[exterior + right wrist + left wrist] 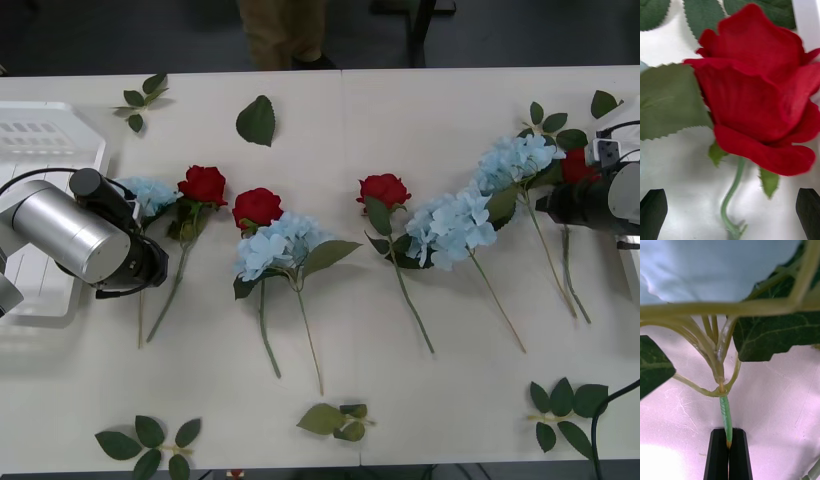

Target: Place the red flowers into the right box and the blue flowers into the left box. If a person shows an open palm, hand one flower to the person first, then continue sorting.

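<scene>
My left gripper [729, 432] is shut on the green stem of a blue flower [715, 270]; its pale bloom [150, 193] shows just past my left arm [75, 235], beside the left box [50, 140]. More blue flowers [278, 243] [452, 225] [515, 158] and red flowers [203, 184] [258, 207] [384, 189] lie in a row across the table. My right gripper [730, 210] stands open over another red flower [756, 90], at the far right [575, 165] by my right arm [600, 205]. A sliver of the right box [632, 270] shows at the edge.
Loose green leaf sprigs lie at the far side [257, 120] [140, 98], along the near edge [338, 420] [150, 445] and at the right [562, 410]. A person in tan trousers [283, 30] stands behind the table's far edge.
</scene>
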Action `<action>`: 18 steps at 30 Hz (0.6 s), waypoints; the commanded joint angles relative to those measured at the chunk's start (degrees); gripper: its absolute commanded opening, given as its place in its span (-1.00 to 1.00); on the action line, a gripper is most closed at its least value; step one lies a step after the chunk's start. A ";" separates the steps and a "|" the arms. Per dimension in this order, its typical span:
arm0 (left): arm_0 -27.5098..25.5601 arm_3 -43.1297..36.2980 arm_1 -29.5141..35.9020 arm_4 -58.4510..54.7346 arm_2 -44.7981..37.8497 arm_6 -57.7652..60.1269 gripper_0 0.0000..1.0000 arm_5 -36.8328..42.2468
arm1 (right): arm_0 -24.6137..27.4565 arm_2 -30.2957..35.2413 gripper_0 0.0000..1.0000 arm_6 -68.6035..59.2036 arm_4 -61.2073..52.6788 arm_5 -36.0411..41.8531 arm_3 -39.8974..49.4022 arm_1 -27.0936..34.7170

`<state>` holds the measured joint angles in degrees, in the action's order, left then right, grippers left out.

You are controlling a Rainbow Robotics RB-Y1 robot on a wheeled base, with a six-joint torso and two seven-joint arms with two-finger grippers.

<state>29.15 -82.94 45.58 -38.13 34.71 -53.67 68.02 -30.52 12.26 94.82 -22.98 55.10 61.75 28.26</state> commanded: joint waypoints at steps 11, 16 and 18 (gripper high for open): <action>5.56 -1.44 2.94 -1.86 -0.17 -3.02 -1.00 8.62 | -5.51 -1.80 1.00 -2.19 2.59 -6.76 -5.85 -1.90; 11.28 -5.83 8.38 -10.83 -0.17 -3.73 -1.00 16.27 | -5.60 -1.98 1.00 -2.54 2.77 -7.29 -5.94 -1.98; 13.56 -6.80 10.85 -14.96 -0.17 -3.99 -1.00 18.73 | -5.60 -1.98 0.58 -2.54 2.86 -7.38 -5.94 -1.90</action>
<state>37.22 -86.73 50.40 -48.85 34.72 -54.15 83.73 -33.76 10.82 94.75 -20.84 48.42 55.25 27.40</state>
